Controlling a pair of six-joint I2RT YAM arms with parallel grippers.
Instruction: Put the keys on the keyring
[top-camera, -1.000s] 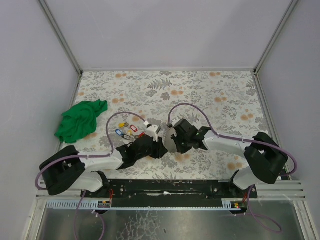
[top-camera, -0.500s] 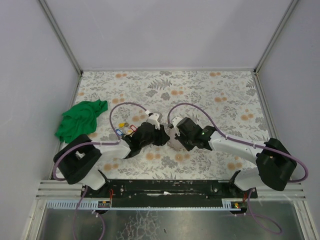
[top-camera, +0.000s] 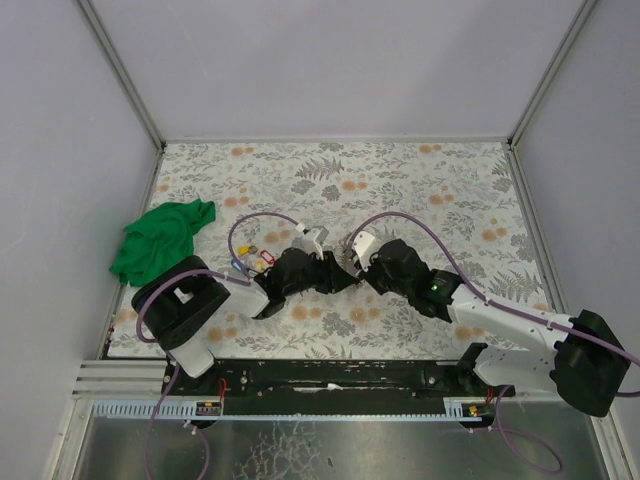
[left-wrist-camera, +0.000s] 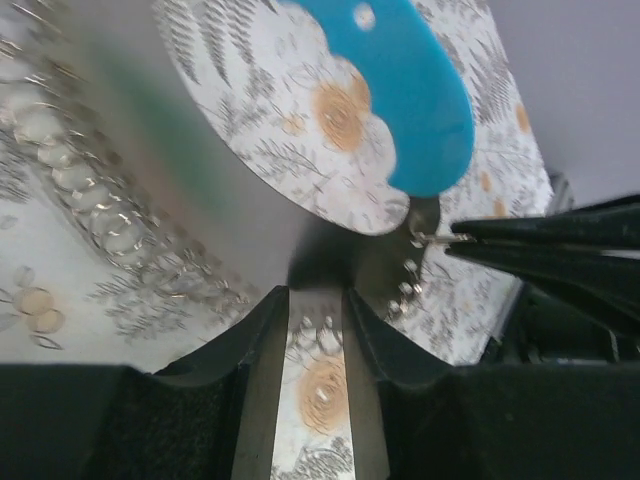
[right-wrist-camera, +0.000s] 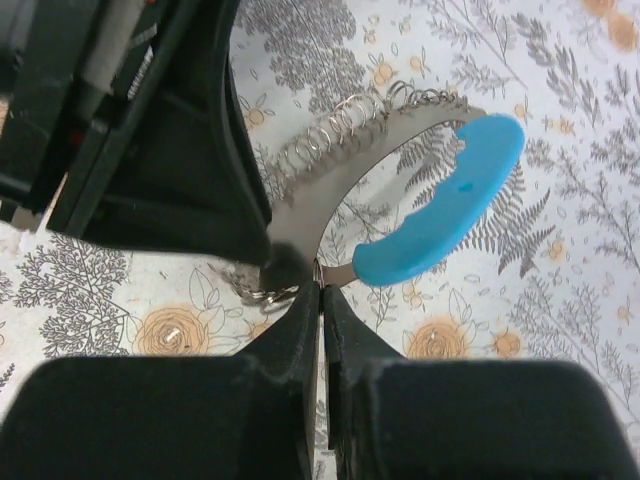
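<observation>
Left gripper (left-wrist-camera: 315, 305): partly closed, empty, near your keyring (right-wrist-camera: 440, 215).
Right gripper (right-wrist-camera: 320, 297): pinched tight on a metal sliver (left-wrist-camera: 430, 238).
Keys (top-camera: 260, 264): half hidden behind your left arm (top-camera: 190, 305).

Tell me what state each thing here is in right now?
keyring: held by its grey part, small rings strung on it.
left gripper: partly open near the keyring.
right gripper: pinched shut on a small metal piece at the keyring.
keys: lying loose, not on the keyring.
green cloth: crumpled in a heap.
</observation>
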